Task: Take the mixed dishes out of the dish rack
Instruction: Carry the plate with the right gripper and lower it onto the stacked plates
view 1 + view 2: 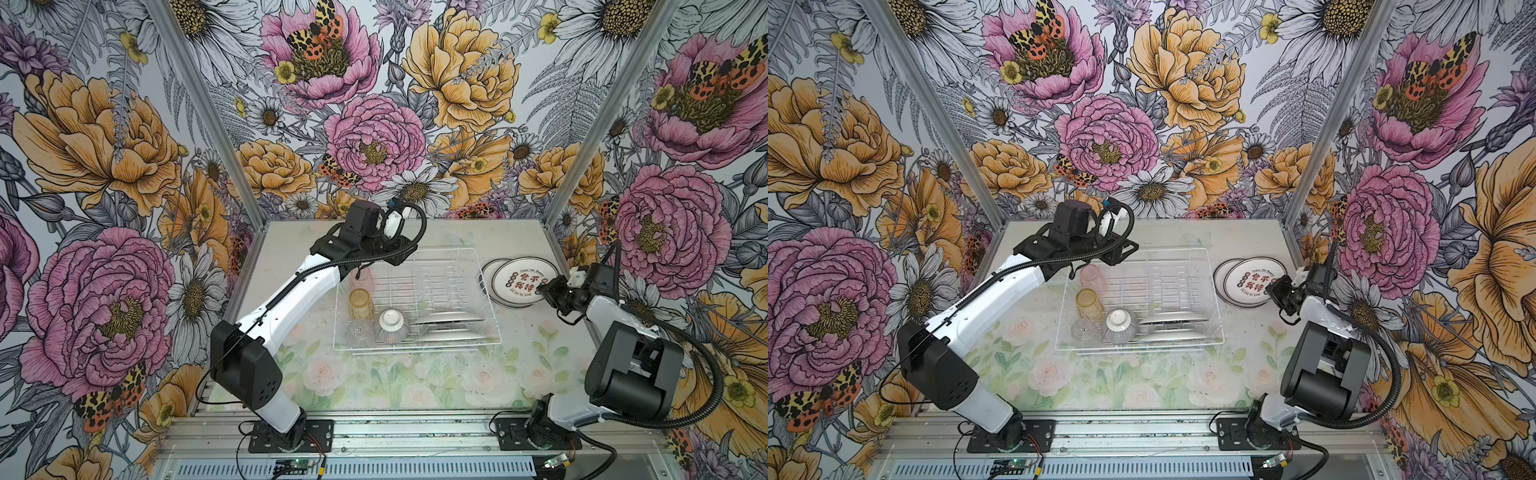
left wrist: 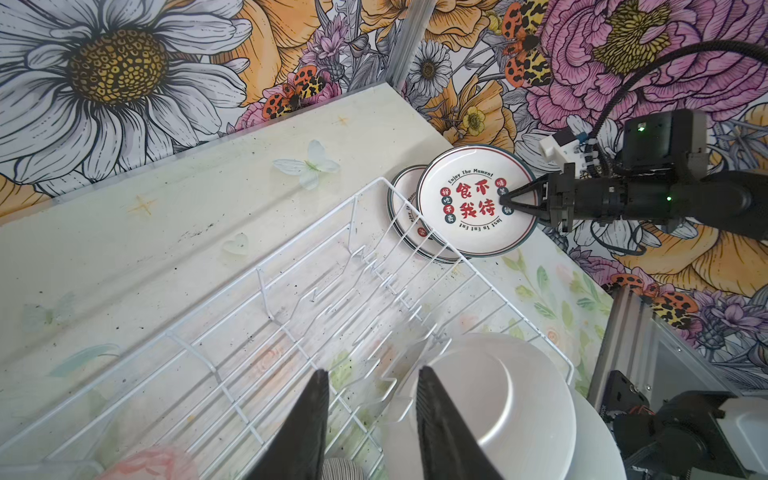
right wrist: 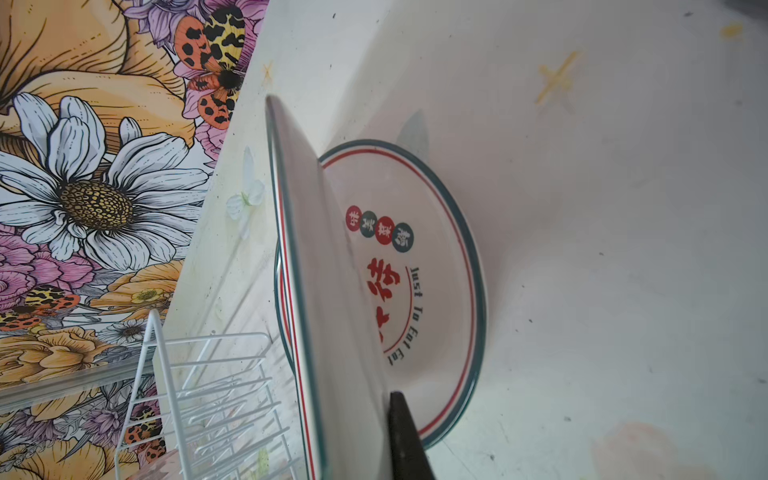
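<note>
Tabletop [image 1: 415,386] front open | rack [image 1: 415,282] centre | right jaws clamp plate [image 1: 524,282] rim

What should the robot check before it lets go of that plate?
1. Right gripper jaws shut on the held plate rim: ok.
2. Held plate above the plate underneath, outside the dish rack: ok.
3. Held plate lying flat on it: cannot tell.
4. Left gripper jaws open, empty, apart from the held plate: ok.
5. Dish rack emptied: not ok; bowl and amber tumbler inside, among others.
</note>
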You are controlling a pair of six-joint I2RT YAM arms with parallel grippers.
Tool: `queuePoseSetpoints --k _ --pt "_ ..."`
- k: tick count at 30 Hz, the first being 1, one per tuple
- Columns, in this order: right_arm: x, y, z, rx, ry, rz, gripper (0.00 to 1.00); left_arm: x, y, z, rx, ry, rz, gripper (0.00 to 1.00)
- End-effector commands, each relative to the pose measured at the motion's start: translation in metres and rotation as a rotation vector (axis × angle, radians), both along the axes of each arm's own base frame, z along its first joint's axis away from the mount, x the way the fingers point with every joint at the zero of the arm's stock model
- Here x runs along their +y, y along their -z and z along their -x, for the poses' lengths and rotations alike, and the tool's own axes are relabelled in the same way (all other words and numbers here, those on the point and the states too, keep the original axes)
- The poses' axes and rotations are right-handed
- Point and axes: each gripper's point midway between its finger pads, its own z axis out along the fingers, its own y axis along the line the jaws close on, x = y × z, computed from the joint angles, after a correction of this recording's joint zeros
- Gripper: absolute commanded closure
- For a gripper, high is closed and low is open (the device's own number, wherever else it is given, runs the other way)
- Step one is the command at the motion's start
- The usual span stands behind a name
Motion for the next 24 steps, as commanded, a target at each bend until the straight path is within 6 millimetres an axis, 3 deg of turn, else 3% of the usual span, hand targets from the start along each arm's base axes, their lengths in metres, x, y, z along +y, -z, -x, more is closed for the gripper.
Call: queuePoseSetpoints --k 1,16,24 --pt "0.001 -0.005 -0.01 -0.046 -0.036 0.007 1.0 -0.003 -0.003 -0.004 -0.02 0.003 -0.011 0.63" --pt "0.002 0.019 -0.013 0.0 -0.044 -0.037 1.0 -0.005 -0.002 -0.004 -0.017 0.014 -0.019 0.63" --pt "0.0 0.024 -0.011 0.014 -0.038 -0.022 0.77 -0.004 0.0 -0.003 -0.013 0.015 -0.024 0.63"
